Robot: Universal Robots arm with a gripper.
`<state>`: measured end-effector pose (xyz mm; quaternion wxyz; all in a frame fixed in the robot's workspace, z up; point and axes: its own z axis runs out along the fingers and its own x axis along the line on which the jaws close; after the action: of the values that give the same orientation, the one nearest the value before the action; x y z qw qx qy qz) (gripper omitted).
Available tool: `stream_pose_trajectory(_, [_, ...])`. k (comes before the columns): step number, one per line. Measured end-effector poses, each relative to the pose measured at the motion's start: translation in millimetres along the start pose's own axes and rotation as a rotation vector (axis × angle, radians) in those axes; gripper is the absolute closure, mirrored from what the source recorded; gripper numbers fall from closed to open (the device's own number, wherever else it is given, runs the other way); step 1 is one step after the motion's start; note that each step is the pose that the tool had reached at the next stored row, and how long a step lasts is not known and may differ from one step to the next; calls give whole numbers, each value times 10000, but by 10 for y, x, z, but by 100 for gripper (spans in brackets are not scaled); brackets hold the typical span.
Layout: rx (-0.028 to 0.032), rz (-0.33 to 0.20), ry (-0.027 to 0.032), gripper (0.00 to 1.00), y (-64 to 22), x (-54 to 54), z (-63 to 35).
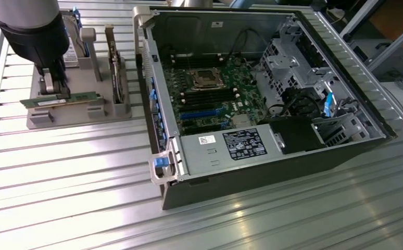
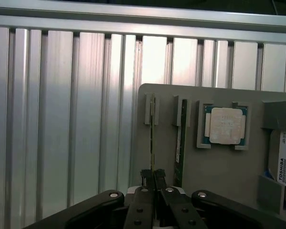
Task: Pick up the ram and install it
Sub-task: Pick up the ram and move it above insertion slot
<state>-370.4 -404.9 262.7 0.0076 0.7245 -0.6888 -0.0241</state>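
Green and thin, the ram [image 1: 80, 97] stands on edge in the gray holder [image 1: 41, 119] at the exterior view's left, beside the open computer case [image 1: 257, 104], with the gripper [image 2: 154, 174] jaws pinched nearly closed on its upper edge and a second stick [image 2: 181, 138] just beside it.

Shiny ribbed metal table [image 1: 62, 172], matt plastic holder [image 1: 38, 119], circuit-board ram [image 1: 83, 97]

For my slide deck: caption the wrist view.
Gripper shut on one ram at the grey holder, second ram and processor alongside.
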Motion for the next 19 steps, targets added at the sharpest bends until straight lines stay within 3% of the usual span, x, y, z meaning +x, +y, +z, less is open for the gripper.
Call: stream_pose_trajectory(19, [0,0,0,88,4,-2,-88])
